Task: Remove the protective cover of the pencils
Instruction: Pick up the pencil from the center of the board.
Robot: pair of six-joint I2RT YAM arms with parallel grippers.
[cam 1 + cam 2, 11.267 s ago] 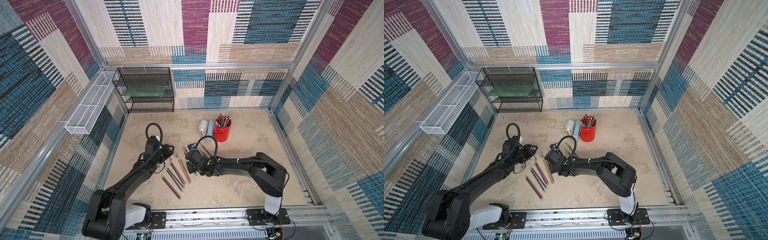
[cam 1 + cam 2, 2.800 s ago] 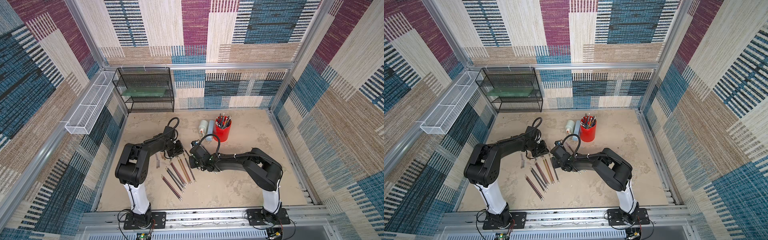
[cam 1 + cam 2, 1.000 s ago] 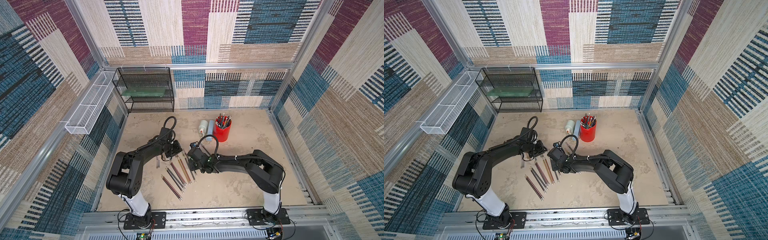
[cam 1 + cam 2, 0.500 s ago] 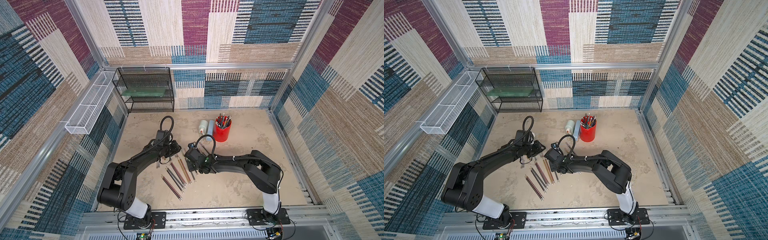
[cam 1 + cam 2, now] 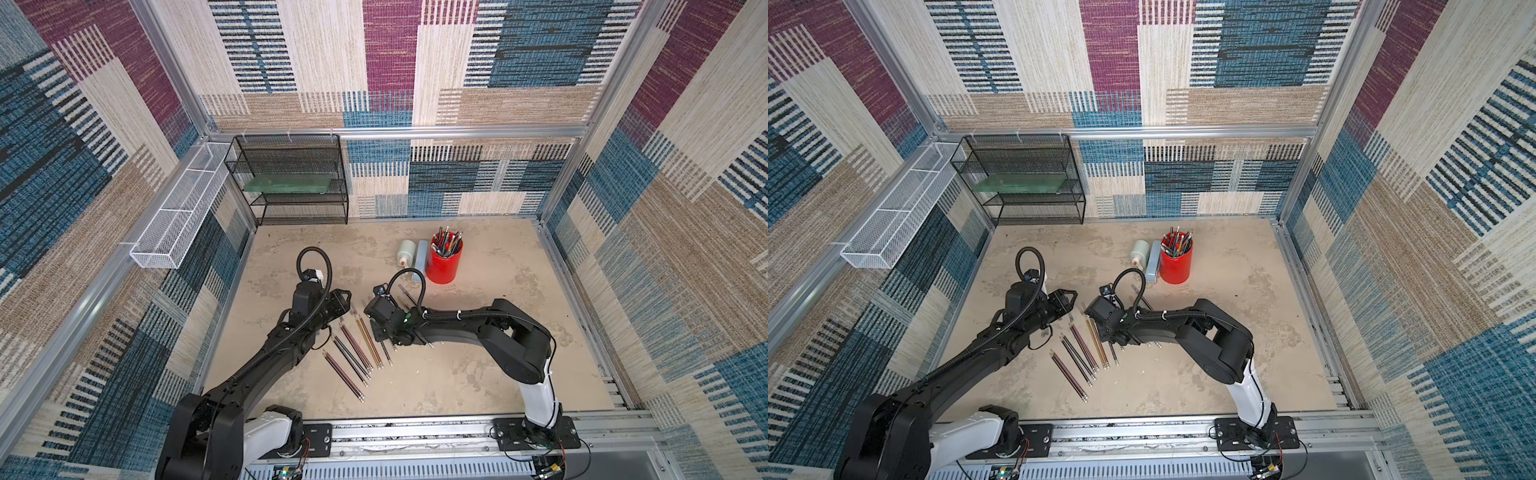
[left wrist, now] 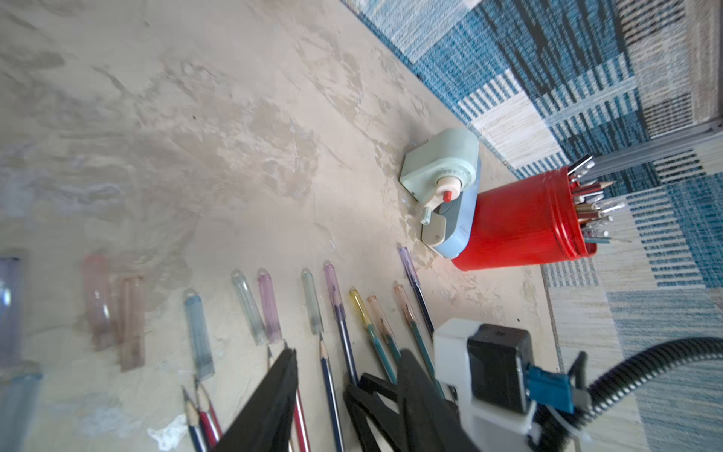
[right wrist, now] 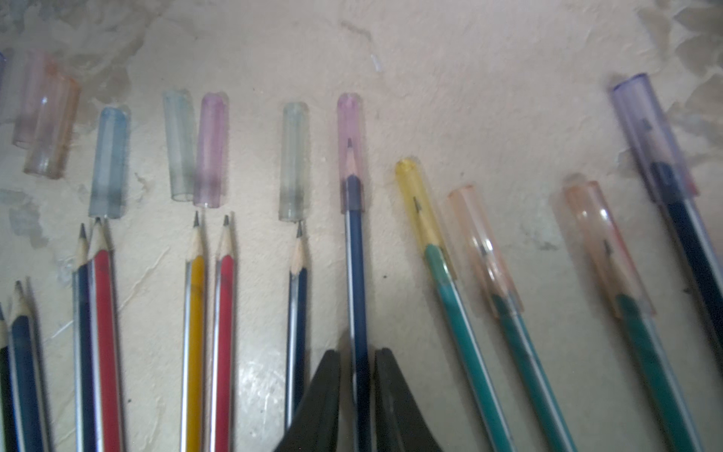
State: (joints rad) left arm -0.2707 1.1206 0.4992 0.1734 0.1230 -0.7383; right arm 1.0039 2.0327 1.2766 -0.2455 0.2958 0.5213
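Right tool (image 7: 359, 354) closing on navy pencil (image 7: 354, 254) shaft; left tool (image 6: 348, 362) part-open, empty. Pink cap (image 7: 349, 129) looks light, slick: grip sides, pull straight.

Five capped pencils (image 7: 357, 274), seven bare pencils (image 7: 105, 313); one red cup (image 5: 444, 266), one sharpener (image 6: 446, 168)

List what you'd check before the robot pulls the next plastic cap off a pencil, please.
1. Right claw straddles the dark blue pencil: ok.
2. Its grip on that pencil is firm: not yet.
3. Translucent pink plastic cap sits on that pencil's tip: ok.
4. Left claw open: ok.
5. Left claw around the pink cap: not ok; the cap lies beyond its fingertips.
6. Loose pale green cap lies apart from the pink one: ok.
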